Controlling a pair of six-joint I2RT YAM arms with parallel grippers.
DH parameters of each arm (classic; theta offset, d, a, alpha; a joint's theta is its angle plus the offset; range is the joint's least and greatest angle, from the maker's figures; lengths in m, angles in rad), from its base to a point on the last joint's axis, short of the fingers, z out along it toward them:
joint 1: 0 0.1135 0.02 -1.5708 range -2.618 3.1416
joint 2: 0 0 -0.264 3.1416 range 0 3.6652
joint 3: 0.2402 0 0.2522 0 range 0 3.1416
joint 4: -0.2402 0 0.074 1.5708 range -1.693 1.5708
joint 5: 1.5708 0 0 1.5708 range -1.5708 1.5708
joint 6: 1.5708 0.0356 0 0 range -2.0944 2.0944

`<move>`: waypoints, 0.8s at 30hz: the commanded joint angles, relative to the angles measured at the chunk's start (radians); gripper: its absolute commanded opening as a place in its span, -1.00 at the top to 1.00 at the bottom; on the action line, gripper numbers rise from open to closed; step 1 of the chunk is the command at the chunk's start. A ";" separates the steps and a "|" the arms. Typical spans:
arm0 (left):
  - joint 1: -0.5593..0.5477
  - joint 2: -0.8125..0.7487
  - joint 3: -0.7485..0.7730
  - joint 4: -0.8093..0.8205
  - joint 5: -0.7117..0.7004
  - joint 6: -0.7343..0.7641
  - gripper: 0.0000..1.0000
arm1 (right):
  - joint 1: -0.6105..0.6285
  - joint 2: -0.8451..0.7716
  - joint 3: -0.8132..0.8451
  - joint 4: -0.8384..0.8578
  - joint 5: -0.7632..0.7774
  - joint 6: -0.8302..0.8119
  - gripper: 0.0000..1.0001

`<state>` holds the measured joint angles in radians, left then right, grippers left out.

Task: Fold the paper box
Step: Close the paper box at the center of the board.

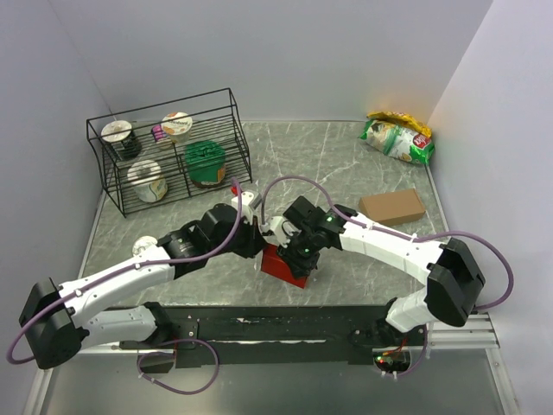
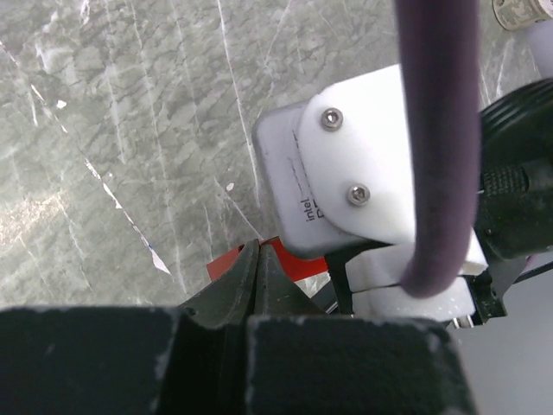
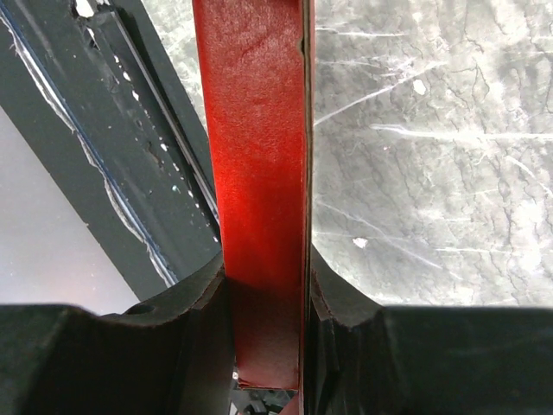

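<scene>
From above, the paper box point(image 1: 283, 264) stands on the table point(image 1: 346, 164) on the near side of the wire basket point(image 1: 226, 93) and off toward its right end, with both arms meeting over it. The right tool point(image 1: 296, 252) is down on its top edge and the left tool point(image 1: 262, 242) is at the side facing the basket. The basket holds four tubs, three pale-lidded point(image 1: 117, 133) and one green-lidded point(image 1: 206, 157). The brown carton point(image 1: 391, 206) and the snack bag point(image 1: 397, 137) lie well beyond the basket's right end.

In the left wrist view, the left tool point(image 2: 259, 259) has its fingers point(image 2: 233, 290) pressed tip to tip. A corner of the red card point(image 2: 226, 264) shows just past them, but I cannot tell whether any card is pinched. The right arm's white camera housing point(image 2: 363, 173) crowds in close, and the basket is out of frame.

In the right wrist view, the right tool point(image 3: 263, 290) is clamped on an upright red panel point(image 3: 259, 147), one finger point(image 3: 194, 303) on each face.

I judge the card light, thin and glossy — stiff along its panels, but quick to buckle or slip if squeezed mid-panel. I would hold it near a crease or an edge, with gentle pressure — a hard pinch may leave a stray fold.
</scene>
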<state>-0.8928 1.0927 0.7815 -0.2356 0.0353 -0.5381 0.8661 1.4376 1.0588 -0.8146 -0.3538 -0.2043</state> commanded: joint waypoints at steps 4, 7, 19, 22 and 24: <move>-0.026 -0.005 0.064 -0.004 0.061 -0.069 0.98 | -0.007 -0.037 -0.011 0.097 0.042 0.029 0.36; -0.026 -0.008 0.035 0.004 0.066 -0.069 0.98 | -0.007 -0.040 -0.014 0.100 0.044 0.029 0.37; -0.024 -0.024 -0.048 0.065 0.052 -0.118 0.98 | -0.006 -0.039 -0.025 0.106 0.062 0.040 0.37; -0.024 -0.027 -0.077 0.082 0.054 -0.143 0.98 | -0.006 -0.045 -0.025 0.112 0.065 0.042 0.37; -0.026 -0.025 -0.102 0.104 0.058 -0.161 0.98 | -0.006 -0.045 -0.028 0.112 0.067 0.042 0.37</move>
<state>-0.8974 1.0878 0.7216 -0.1589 0.0277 -0.6346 0.8661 1.4216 1.0218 -0.7876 -0.3370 -0.1955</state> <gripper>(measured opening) 0.021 0.360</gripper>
